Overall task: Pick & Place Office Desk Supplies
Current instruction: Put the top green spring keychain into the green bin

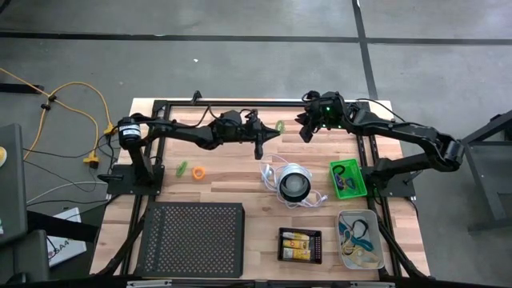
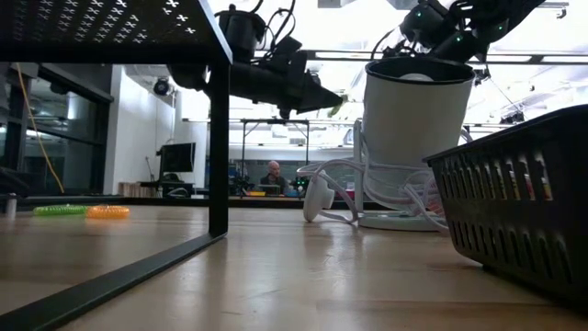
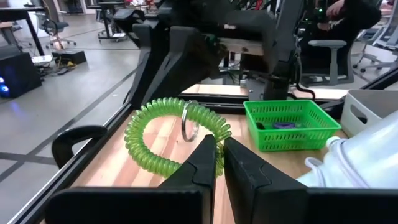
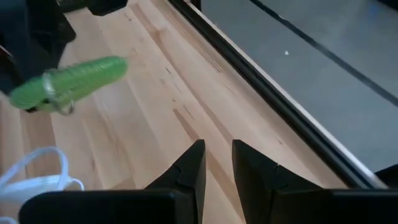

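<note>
Because my left gripper [image 3: 216,155] is pinched shut on the green coil loop [image 3: 163,134], the loop hangs clear of the table, upper middle of the high view, ready, I judge, to go into the green tray [image 3: 291,123] at right centre. My right gripper [image 4: 216,163] waits just right of it, fingers slightly parted and holding nothing. A second green loop [image 1: 182,169] and an orange loop [image 1: 198,172] lie left of centre, not yet sorted.

I am seeing no lettering, labels, brands, numbers or signs that I can read on anything across the four views right now.
</note>
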Controlling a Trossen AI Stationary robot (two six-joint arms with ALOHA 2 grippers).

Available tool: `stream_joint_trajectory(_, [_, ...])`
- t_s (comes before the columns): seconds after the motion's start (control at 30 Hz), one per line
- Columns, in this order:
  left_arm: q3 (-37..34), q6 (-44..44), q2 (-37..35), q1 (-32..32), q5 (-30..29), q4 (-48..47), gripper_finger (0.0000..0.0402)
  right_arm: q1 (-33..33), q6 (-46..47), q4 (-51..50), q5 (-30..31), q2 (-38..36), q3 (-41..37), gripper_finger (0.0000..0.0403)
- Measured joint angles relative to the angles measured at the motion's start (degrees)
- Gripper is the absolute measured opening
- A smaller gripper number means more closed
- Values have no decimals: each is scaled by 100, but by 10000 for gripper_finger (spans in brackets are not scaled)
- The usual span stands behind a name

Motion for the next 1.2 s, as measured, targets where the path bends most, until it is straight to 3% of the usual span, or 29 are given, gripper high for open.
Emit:
stream_joint_trajectory(0.53, [-4, 9, 0, 285, -232, -14, 15, -2, 669, 798, -189, 2, 2, 68])
stream_joint_trajectory(0.8, [-4, 311, 0, 311, -251, -45, 15, -4, 953, 887, -1182, 2, 2, 71])
stream_joint_trajectory(0.97, [-4, 407, 0, 295, -249, -44, 15, -2, 1319, 901, -1410, 2, 2, 111])
stream_joint_trajectory(1.2, [-4, 774, 0, 295, -247, -44, 15, -2, 1747, 951, -1191, 2, 2, 191])
